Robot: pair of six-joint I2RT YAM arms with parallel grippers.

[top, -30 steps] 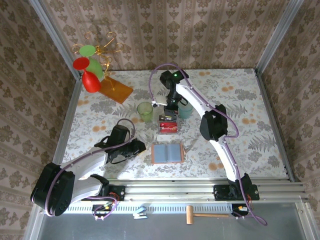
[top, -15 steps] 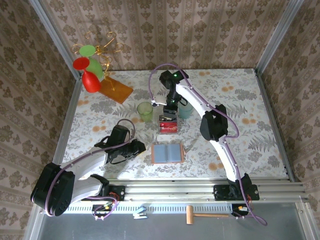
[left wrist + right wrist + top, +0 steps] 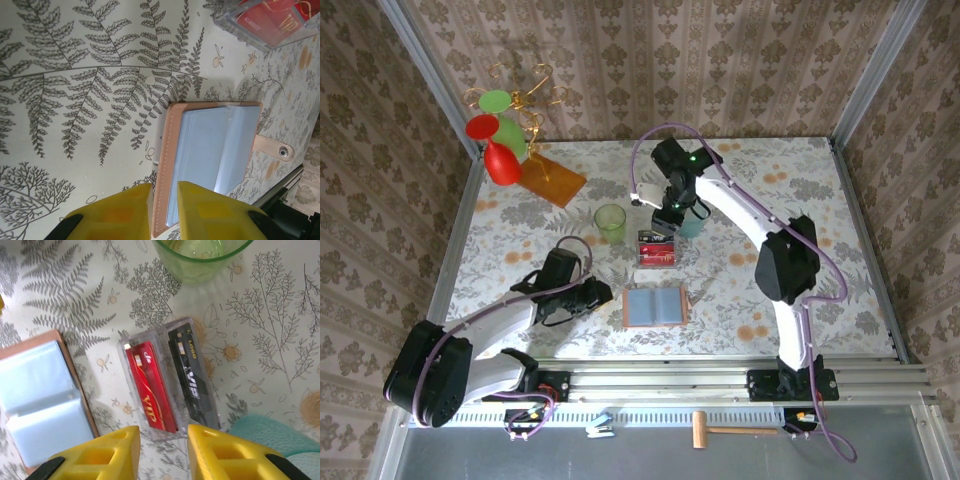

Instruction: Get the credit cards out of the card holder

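Now parted and empty, the right gripper (image 3: 164,440) has drawn back above the credit cards (image 3: 150,390), left in a clear tray (image 3: 122,347) on the bench (image 3: 60,290) beside the open card holder (image 3: 40,395), apparently emptied; left gripper (image 3: 164,200) narrowly apart at its edge, grip unclear

- left arm (image 3: 495,325) and right arm (image 3: 735,205): white link shells, black joint housings;
- purple cable (image 3: 638,148) looped along each;
- small green light (image 3: 692,157) on right arm's wrist housing;
- black bases (image 3: 775,384) at near edge;
- left gripper (image 3: 165,195) and right gripper (image 3: 163,440): blocky yellow jaws, black trim behind
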